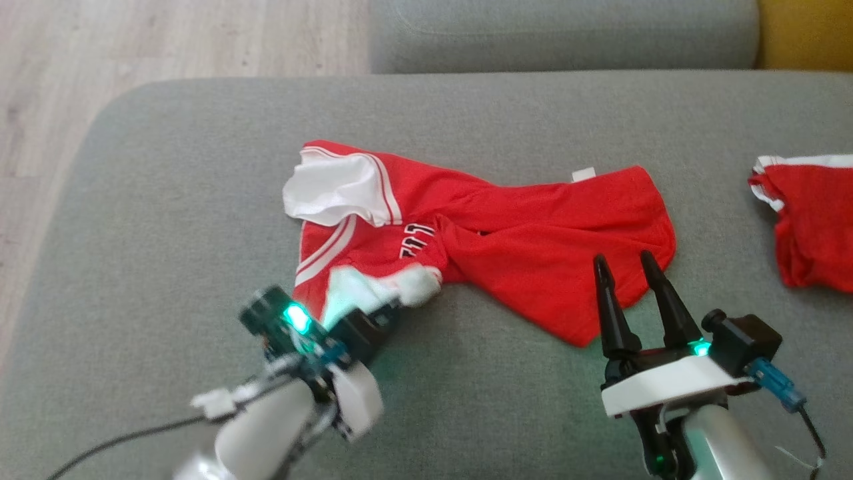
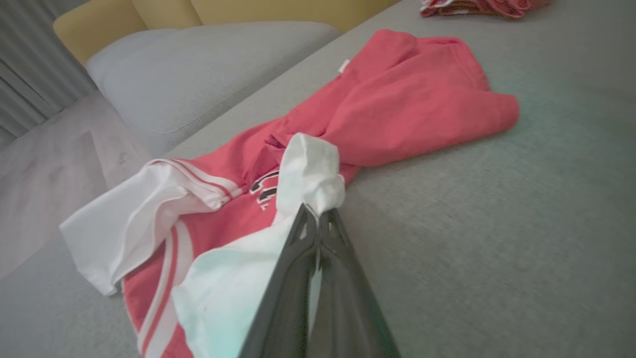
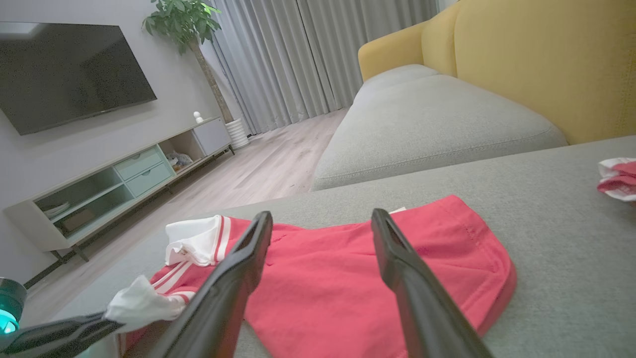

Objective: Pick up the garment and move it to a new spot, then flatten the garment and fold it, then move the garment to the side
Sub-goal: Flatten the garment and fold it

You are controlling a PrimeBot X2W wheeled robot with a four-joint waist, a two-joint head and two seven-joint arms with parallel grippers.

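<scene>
I see the red shirt lying crumpled in the middle of the grey sofa cushion, its white sleeves at the left end and its hem at the right; my left pincer is clamped tight on the near white sleeve, with the fabric bunched up above the tips; my right pincer hangs over the near right edge of the shirt, fingers spread wide and holding nothing; whether its tips touch the cloth I cannot tell; a second red and white garment lies well apart at the right end of the cushion; wooden floor runs beyond the cushion's far left side.
</scene>
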